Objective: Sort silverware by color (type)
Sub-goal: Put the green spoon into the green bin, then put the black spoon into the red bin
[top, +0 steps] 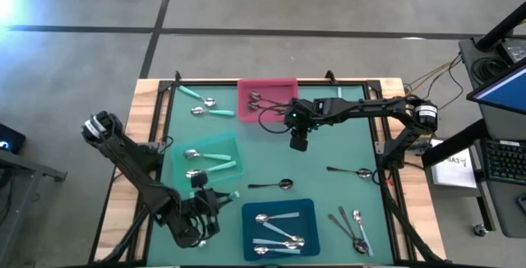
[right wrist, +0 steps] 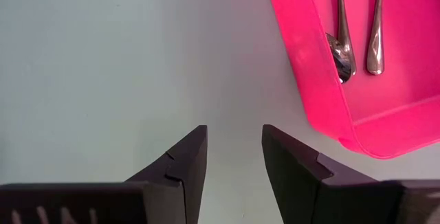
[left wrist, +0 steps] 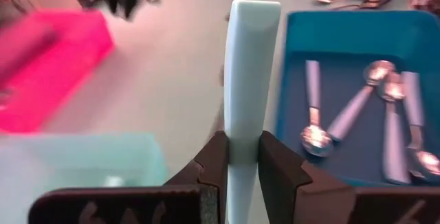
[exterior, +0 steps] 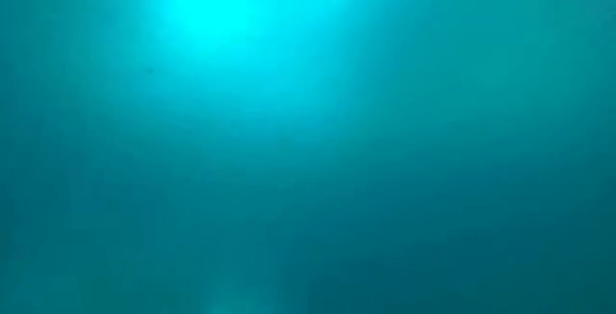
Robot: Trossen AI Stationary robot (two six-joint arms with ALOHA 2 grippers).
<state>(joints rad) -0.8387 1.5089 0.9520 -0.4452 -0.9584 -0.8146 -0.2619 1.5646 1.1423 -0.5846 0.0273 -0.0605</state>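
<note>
Gripping mint-handled spoon (left wrist: 249, 80), left gripper (left wrist: 242, 157) between trays; right gripper (right wrist: 234, 157) open, probably clear.

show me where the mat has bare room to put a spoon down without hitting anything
The widest bare patch is right of the pink tray, running down to the dark spoon near the mat's right edge. A smaller strip lies between the pink tray and the blue tray, broken by one dark spoon. It is crowded around the mint tray, where the left pincer holds a mint spoon.

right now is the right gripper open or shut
Open: in its wrist view the right gripper shows a clear gap between its fingers, nothing held, beside the pink tray.
</note>
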